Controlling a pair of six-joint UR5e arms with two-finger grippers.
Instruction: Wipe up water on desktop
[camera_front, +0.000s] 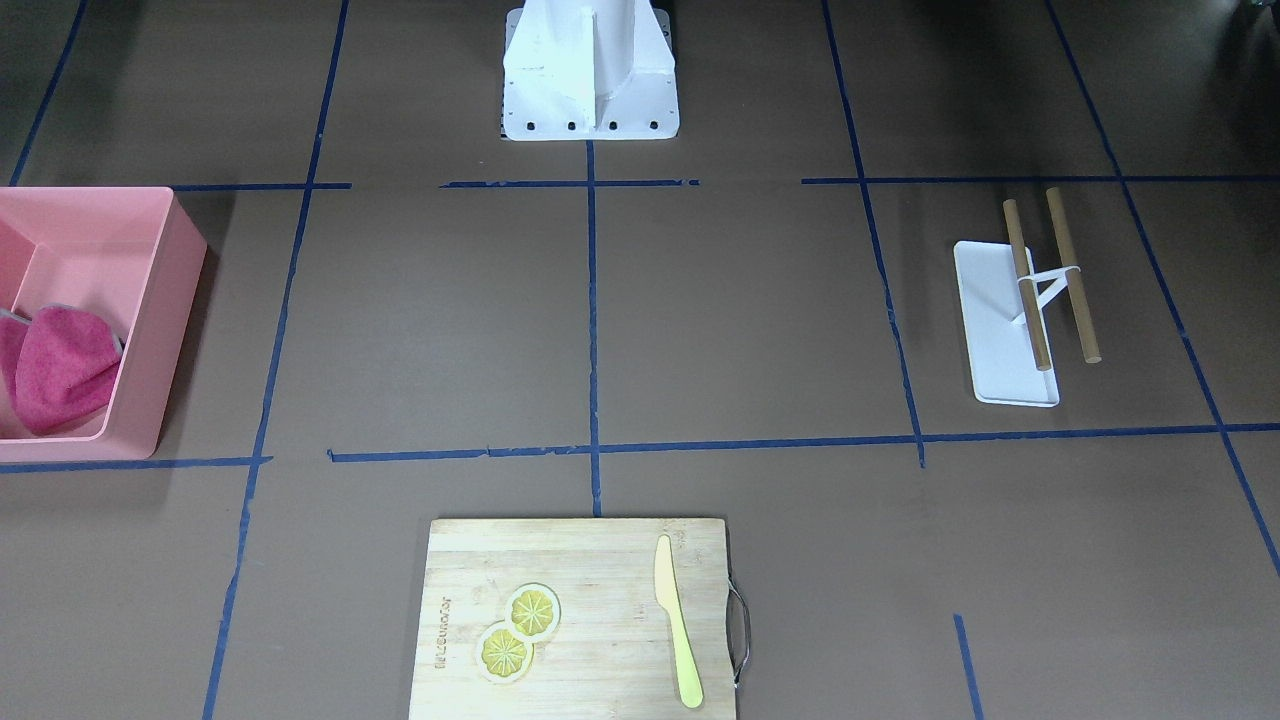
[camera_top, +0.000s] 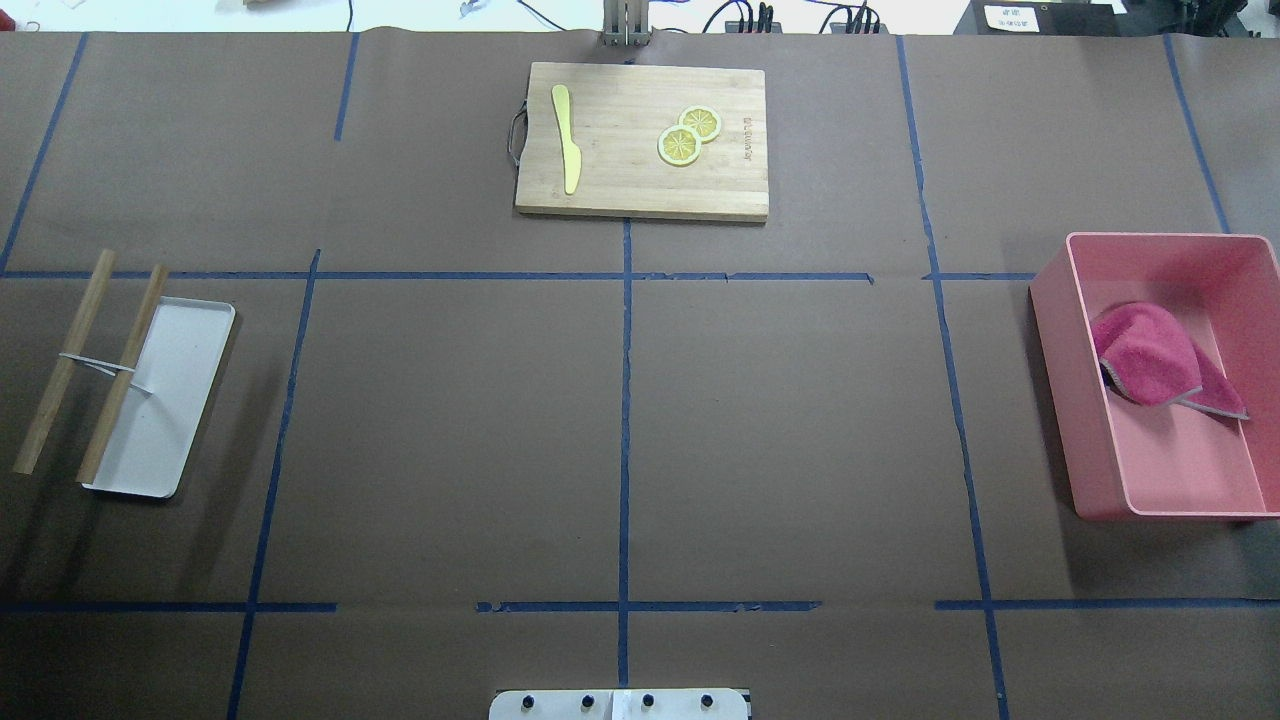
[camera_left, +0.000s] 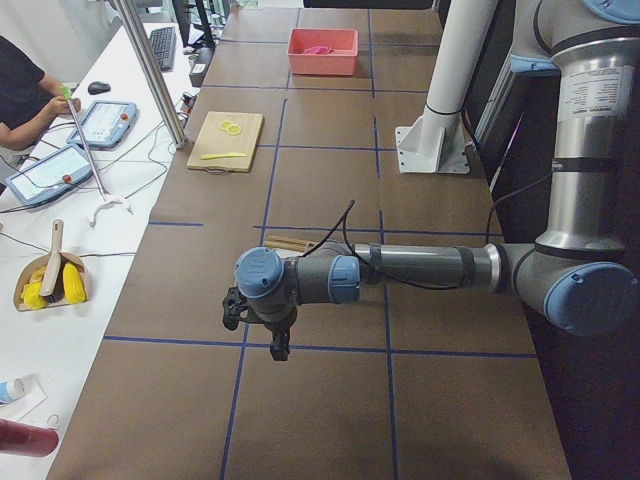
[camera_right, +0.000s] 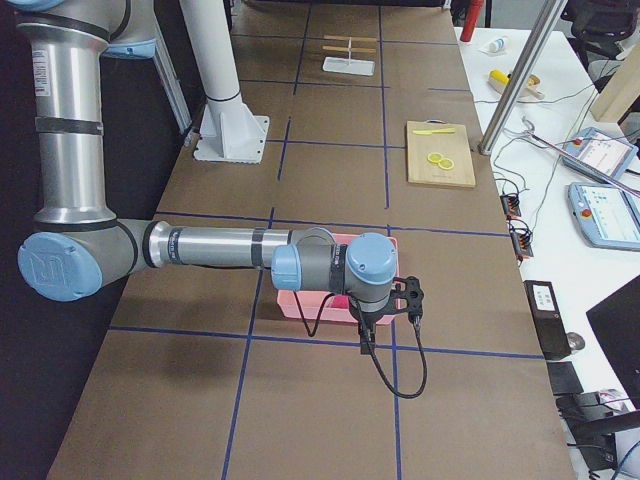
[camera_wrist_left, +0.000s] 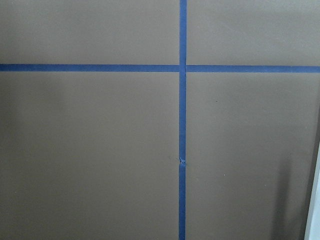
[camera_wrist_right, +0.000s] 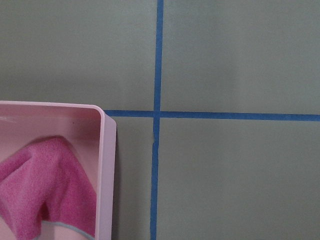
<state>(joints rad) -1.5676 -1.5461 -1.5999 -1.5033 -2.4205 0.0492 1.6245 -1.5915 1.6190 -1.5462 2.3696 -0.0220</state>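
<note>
Closest to the robot, the white base plate (camera_top: 620, 704) sits at the edge of the worktop (camera_top: 450, 430), the brown sheet gridded with blue tape that is meant to be wiped. I can't pick out any wet patch on it. The left arm (camera_left: 400, 268) reaches out high over a tape crossing at one end and the right arm (camera_right: 220, 247) does the same at the other, which keeps the middle open to view. Both sets of jaws show only from the side and small, but they are wide open.

Further out, the pink bin (camera_top: 1078, 400) stands on the right arm's side with the pink cloth (camera_top: 1145, 355) crumpled inside, probably so that arm can fetch it; its wrist camera looks down on the bin's corner. Opposite lies a white tray (camera_top: 180, 390) with two wooden rods (camera_top: 123, 375) propped across it.

Farthest, the cutting board (camera_top: 620, 170) carries a yellow knife (camera_top: 568, 140) and lemon slices (camera_top: 680, 146), well clear of the wiping area
</note>
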